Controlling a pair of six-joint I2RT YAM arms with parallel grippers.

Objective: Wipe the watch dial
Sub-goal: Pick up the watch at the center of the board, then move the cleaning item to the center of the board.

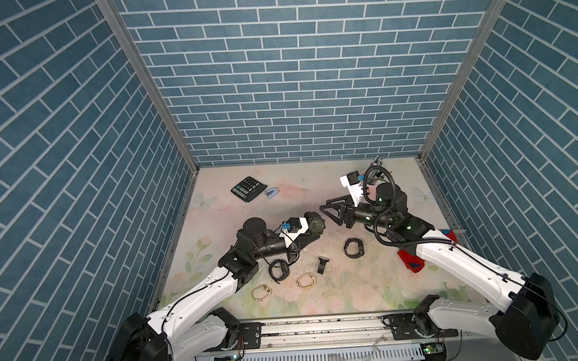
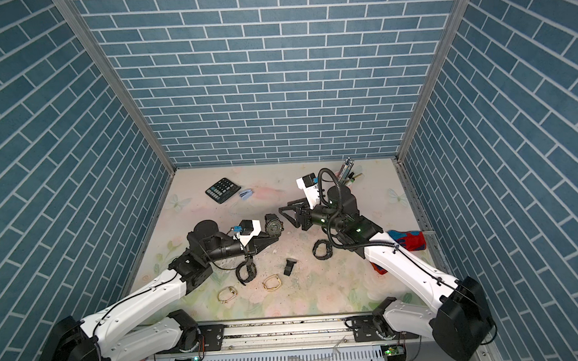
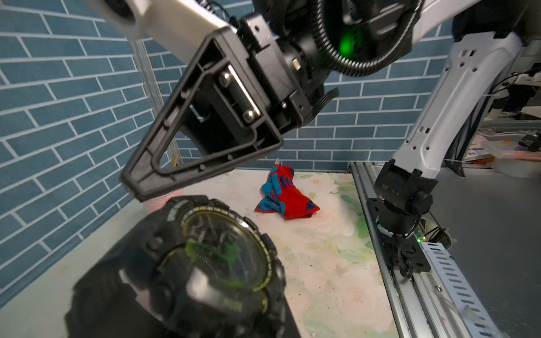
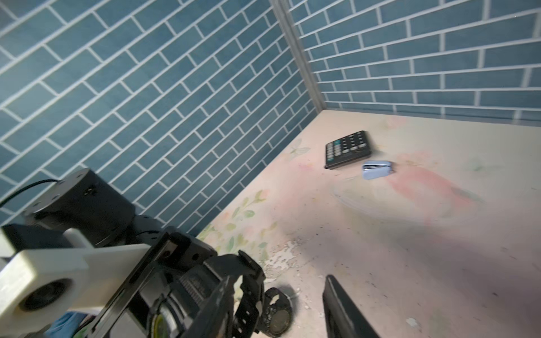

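The left gripper clamps the watch at mid-frame in a top view, the parted, empty right gripper just beside it, while the cloth lies lower right, under the right arm.

Left arm: white shells, black joint housings
Right arm: same white and black, green lights
Left pincer, right pincer: black, triangular open-frame fingers
Camera mounts: white, 1 per wrist
Hose: black, corrugated, on right arm
Screws: 2, silver
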